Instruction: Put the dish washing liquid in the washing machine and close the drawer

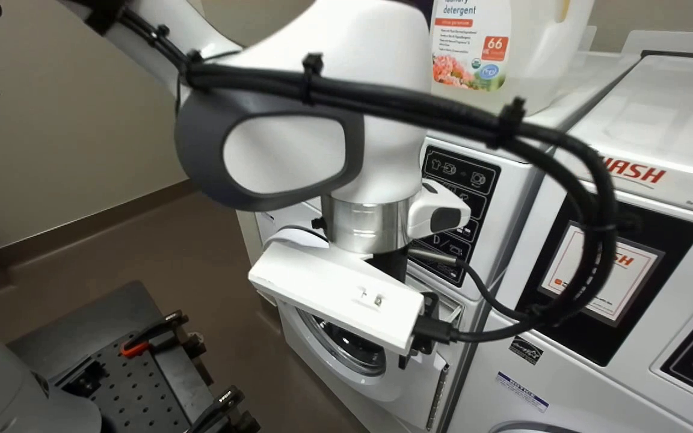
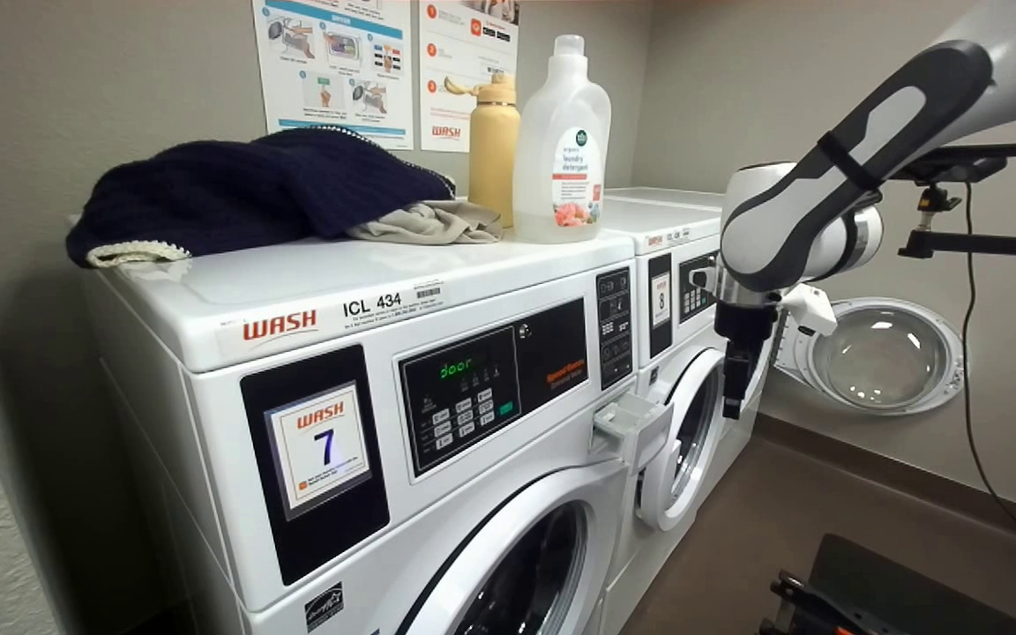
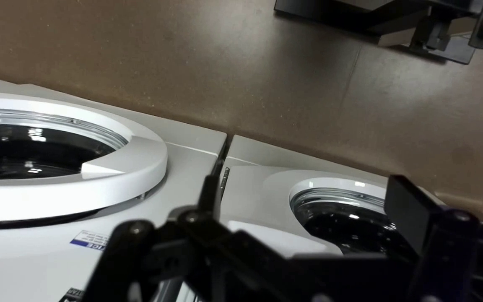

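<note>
The laundry detergent, a white jug (image 2: 561,145) with an orange-red label, stands upright on top of the washing machine (image 2: 561,348). In an exterior view the machine's drawer (image 2: 636,423) is pulled out below the dark icon panel. My gripper (image 3: 308,203) points down in front of the machines, fingers wide apart with nothing between them. In the wrist view the drawer's white front (image 3: 283,241) shows behind the jaws, partly covered by the gripper body; I cannot tell how far off it is. The wrist camera housing hides most of the gripper in an exterior view.
A yellow bottle (image 2: 492,150), dark blue cloth (image 2: 270,190) and beige cloth (image 2: 429,222) lie or stand beside the jug. A neighbouring machine marked 8 (image 2: 662,300) adjoins the washer. Beyond it a round door (image 2: 887,353) hangs open. The robot's base plate (image 1: 136,385) with clamps faces the washers.
</note>
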`<state>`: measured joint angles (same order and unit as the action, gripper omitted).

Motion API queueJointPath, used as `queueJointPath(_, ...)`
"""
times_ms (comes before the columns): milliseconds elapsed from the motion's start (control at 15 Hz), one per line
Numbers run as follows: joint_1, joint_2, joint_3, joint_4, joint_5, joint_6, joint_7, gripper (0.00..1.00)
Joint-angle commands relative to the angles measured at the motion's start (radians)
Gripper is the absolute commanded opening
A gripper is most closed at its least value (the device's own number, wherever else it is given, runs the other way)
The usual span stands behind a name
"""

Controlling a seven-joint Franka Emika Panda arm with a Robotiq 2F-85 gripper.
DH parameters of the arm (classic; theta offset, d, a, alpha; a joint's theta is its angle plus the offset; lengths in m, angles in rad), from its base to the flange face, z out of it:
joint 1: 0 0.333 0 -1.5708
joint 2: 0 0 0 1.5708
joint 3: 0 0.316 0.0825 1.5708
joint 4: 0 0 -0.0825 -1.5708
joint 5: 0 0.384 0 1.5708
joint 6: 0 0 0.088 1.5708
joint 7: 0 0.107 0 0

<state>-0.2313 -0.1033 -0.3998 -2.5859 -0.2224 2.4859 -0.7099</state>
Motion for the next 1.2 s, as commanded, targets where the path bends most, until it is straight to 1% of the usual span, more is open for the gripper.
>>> queueJointPath(0, -0.019, 0.137, 0.02, 0.029, 0.035, 0.117, -0.083, 1.0)
queueJointPath(200, -0.034, 0.262, 0.054, 0.071, 0.048, 0.194, -0.134, 1.0)
queueJointPath(400, -0.062, 0.37, 0.108, 0.124, 0.047, 0.238, -0.151, 1.0)
queueJointPath(667, -0.084, 0.484, 0.153, 0.214, 0.005, 0.266, -0.121, 1.0)
queueJointPath(933, -0.077, 0.554, 0.148, 0.28, -0.05, 0.31, -0.087, 1.0)
queueJointPath(1133, -0.059, 0.569, 0.124, 0.279, -0.092, 0.403, -0.041, 1.0)
